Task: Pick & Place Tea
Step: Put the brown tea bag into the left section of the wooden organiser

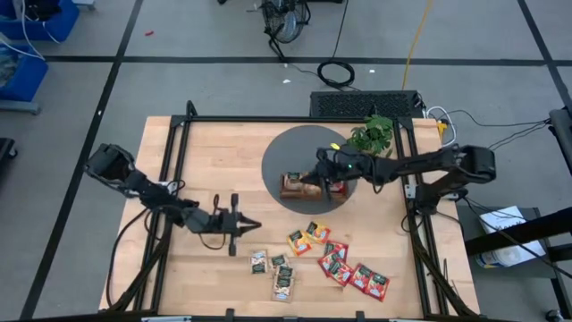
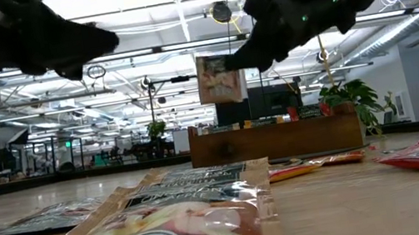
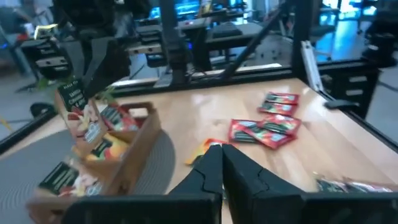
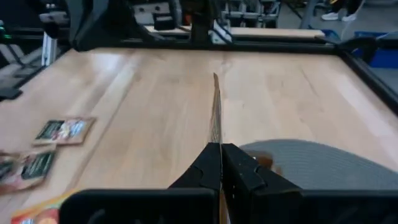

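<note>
The right gripper (image 4: 219,163) pinches one tea sachet (image 4: 216,112) upright, just above the wooden tray (image 1: 302,186). The right wrist view shows the sachet edge-on; the low view shows its printed face hanging above the tray. The left gripper (image 1: 253,224), fingers together and empty, hovers beside the loose sachets (image 1: 335,262), well apart from the tray.
</note>
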`<state>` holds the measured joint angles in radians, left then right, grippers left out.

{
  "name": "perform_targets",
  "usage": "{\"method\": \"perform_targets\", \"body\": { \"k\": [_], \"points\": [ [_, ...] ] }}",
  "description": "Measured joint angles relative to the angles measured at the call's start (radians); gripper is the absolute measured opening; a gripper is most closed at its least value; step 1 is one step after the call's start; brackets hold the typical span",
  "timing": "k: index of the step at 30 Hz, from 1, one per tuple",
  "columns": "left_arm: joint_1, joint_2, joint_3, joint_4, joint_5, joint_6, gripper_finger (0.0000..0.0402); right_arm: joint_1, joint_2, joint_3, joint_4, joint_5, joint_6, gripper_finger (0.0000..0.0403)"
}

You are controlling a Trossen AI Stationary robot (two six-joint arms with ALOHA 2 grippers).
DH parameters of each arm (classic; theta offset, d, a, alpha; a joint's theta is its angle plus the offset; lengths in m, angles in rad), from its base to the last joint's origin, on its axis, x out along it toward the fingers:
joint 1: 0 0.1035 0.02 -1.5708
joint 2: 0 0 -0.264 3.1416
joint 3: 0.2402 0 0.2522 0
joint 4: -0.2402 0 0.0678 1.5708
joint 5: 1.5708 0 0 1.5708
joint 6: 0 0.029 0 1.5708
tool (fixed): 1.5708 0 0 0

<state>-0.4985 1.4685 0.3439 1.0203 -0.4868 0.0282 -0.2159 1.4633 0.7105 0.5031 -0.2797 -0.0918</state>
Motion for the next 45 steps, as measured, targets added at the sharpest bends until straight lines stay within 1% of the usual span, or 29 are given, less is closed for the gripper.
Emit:
{"method": "perform_targets", "body": {
  "k": [4, 8, 15, 20, 25, 32, 35, 40, 43, 45],
  "points": [
    [0.019, 0.0, 0.0, -0.017, 0.022, -0.035, 0.0045, -0.067, 0.071, 0.001, 0.084, -0.09, 0.019, 0.0],
    [0.014, 0.0, 0.001, -0.02, 0.046, -0.038, 0.0056, -0.097, 0.151, -0.001, 0.118, -0.093, 0.03, 0.0],
    [0.011, 0.0, 0.001, -0.021, 0.046, -0.038, 0.0048, -0.105, 0.271, -0.001, 0.22, -0.093, 0.063, 0.0],
    [0.011, 0.0, 0.001, -0.021, 0.046, -0.038, 0.0036, -0.105, 0.309, -0.001, 0.225, -0.088, 0.072, 0.0],
    [0.011, 0.0, 0.001, -0.021, 0.046, -0.037, 0.0031, -0.105, 0.316, -0.001, 0.226, -0.088, 0.074, 0.0],
    [0.011, 0.0, 0.001, -0.022, 0.046, -0.042, 0.0031, -0.104, 0.316, -0.001, 0.218, -0.088, 0.143, 0.0006],
    [0.011, 0.0, 0.001, -0.022, 0.046, -0.059, 0.0031, -0.104, 0.316, -0.001, 0.219, -0.088, 0.152, 0.0021],
    [0.011, 0.0, 0.001, -0.023, 0.045, -0.064, 0.0031, -0.11, 0.311, -0.001, 0.228, -0.088, 0.152, 0.0057],
    [0.011, 0.0, 0.001, -0.023, 0.045, -0.068, 0.0031, -0.12, 0.272, -0.001, 0.225, -0.088, 0.156, 0.0078],
    [0.011, 0.0, 0.001, -0.023, 0.045, -0.083, 0.0031, -0.126, 0.223, -0.001, 0.196, -0.088, 0.156, 0.0089]
  ]
}}
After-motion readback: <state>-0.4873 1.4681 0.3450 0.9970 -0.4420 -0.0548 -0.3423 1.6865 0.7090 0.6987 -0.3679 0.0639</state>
